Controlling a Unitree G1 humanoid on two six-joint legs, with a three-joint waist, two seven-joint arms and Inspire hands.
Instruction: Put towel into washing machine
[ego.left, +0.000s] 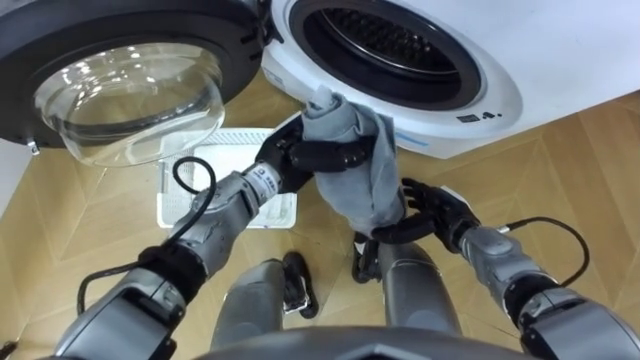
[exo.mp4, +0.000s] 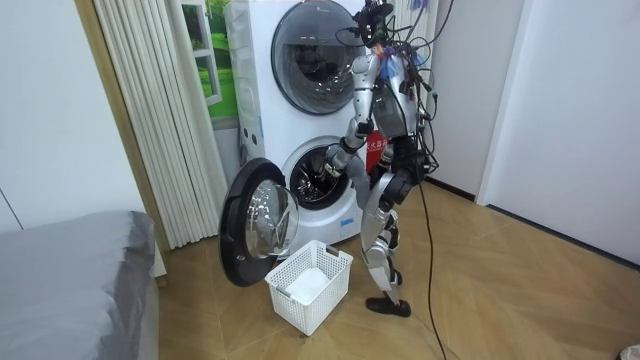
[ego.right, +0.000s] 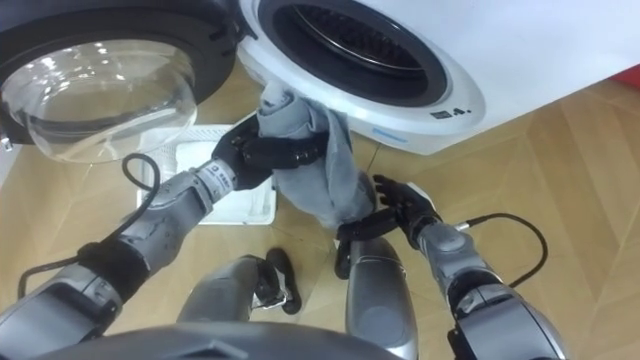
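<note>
step: i hold towel (ego.left: 360, 170) just below washer opening (ego.left: 390, 45), left robot hand (ego.left: 292, 156) clenched round it
right robot hand (ego.left: 440, 210): at towel's low end, open, not gripping
next: i'd lift and push towel into washer opening

Wooden parquet floor (exo.mp4: 500, 290). The washing machine (ego.left: 560, 60) stands on it. A white mesh laundry basket (exo.mp4: 300, 308) rests directly on the floor just in front of the washing machine, below its open door (exo.mp4: 255, 225). The robot stands before the washing machine, beside the basket.
</note>
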